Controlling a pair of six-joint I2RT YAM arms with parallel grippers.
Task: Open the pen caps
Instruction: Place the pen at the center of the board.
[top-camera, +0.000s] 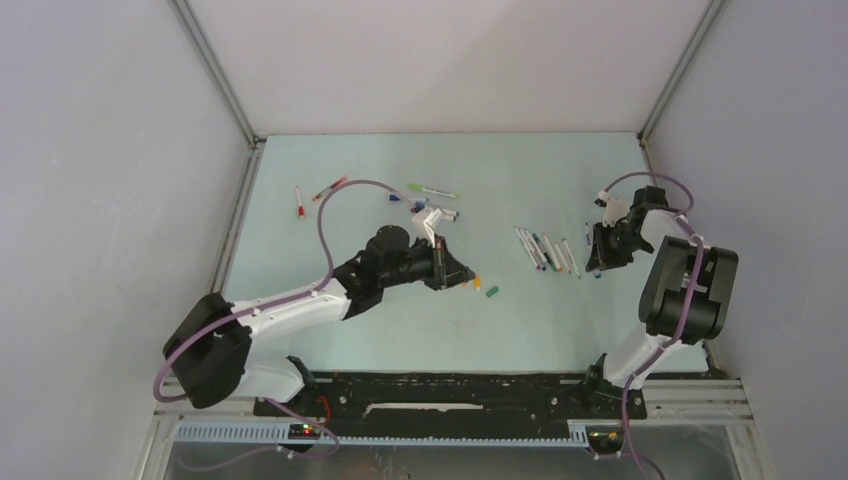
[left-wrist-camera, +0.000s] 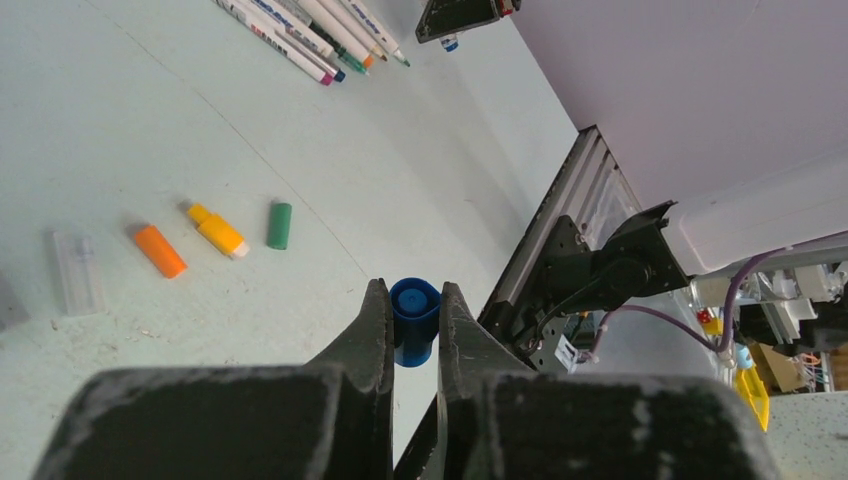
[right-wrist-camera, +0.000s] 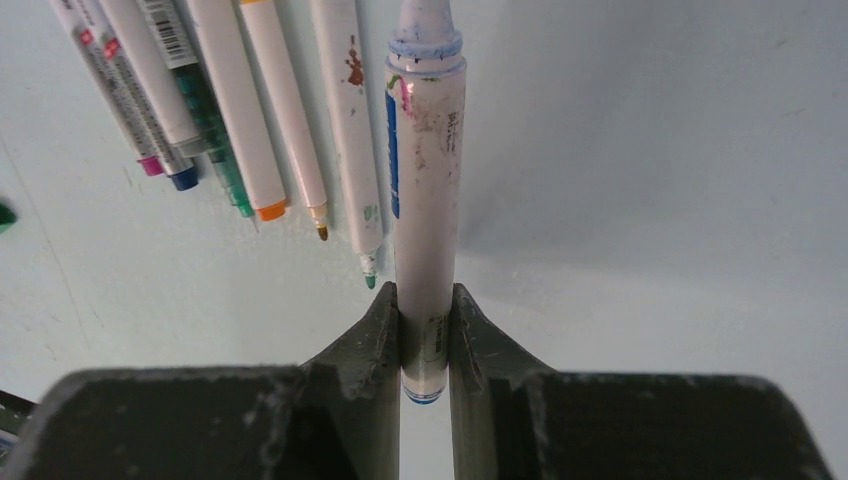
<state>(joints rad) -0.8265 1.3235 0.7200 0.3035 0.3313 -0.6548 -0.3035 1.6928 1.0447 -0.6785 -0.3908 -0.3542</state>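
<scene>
The left gripper (left-wrist-camera: 411, 300) was closed narrowly on a blue cap (left-wrist-camera: 414, 318), which sat pinched between its two fingers with its open end facing away from the wrist. In the top view this gripper (top-camera: 458, 274) hung over the middle of the bench (top-camera: 400, 330).

Four loose pieces lay on the bench just past those fingers, close together but not touching. They were a clear cap (left-wrist-camera: 77, 272), an orange cap (left-wrist-camera: 160, 250), a yellow cap (left-wrist-camera: 218, 230) with a pale end, and a green cap (left-wrist-camera: 279, 225).

The right gripper (right-wrist-camera: 425, 300) was clamped on a white pen (right-wrist-camera: 425, 180) near the barrel's back end. The pen stuck straight out past the fingers, and its pale blue tip was bare. From above, this gripper (top-camera: 605, 255) was near the right edge of the bench.

Left of the held pen lay a row of pens (right-wrist-camera: 247, 120), six of them side by side on the bench, all uncapped. Their tips showed magenta, blue, green, orange, a thin brownish point and green. In the top view the row (top-camera: 545, 250) sat right of the middle, between the two grippers.

Toward the far edge, left of the middle, more pens were scattered. Among them were a red-ended pen (top-camera: 298, 202) and a green-ended pen (top-camera: 432, 190). They were too small to tell whether their caps were on.
</scene>
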